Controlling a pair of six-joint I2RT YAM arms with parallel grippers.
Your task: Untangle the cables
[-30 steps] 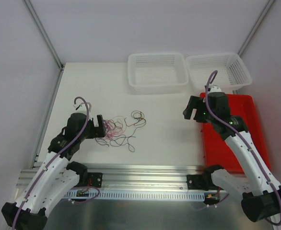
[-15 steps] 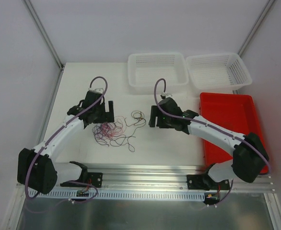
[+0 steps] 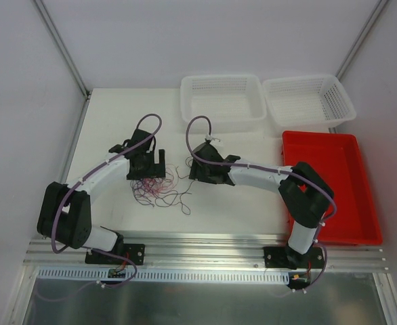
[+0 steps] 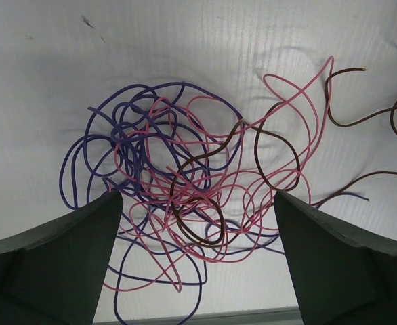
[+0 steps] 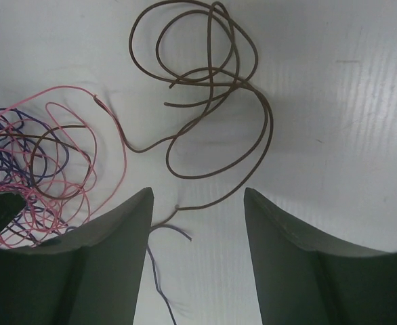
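Beneath left gripper [image 3: 149, 172], cables [image 3: 162, 190] partly hidden

There are no words, numbers, labels, brand names or signs that can be read in any of the views.

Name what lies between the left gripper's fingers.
The left wrist view shows the tangled cables, purple, pink and brown, lying on the white table between the fingers of the open left gripper.
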